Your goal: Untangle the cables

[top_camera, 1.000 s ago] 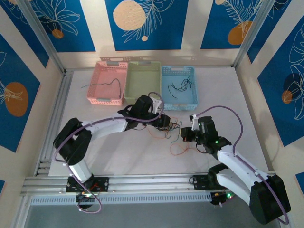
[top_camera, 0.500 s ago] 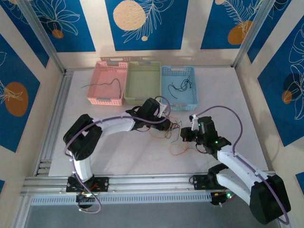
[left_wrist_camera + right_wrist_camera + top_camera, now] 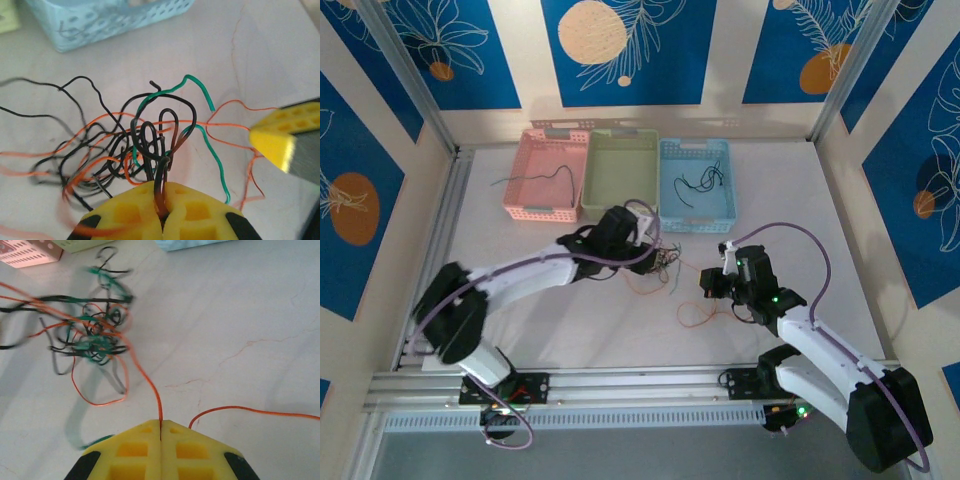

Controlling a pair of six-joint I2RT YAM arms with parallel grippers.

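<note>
White tabletop (image 3: 570, 330) boxed in by blue patterned walls, and the cables (image 3: 665, 268) are one messy knot mid-table, a bit in front of the blue basket (image 3: 697, 185) and between the two arms. Left gripper (image 3: 162, 189) is pinched tight on a black strand (image 3: 161, 177) coming out of the knot. Right gripper (image 3: 160, 424) is clamped on a thin orange strand (image 3: 159, 410) running back toward the clump.

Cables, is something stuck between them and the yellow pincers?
No, nothing visible is in the way. The left pincer is shut on black strands of the cables, and the right pincer is shut on an orange strand leading to the same tangle.
</note>
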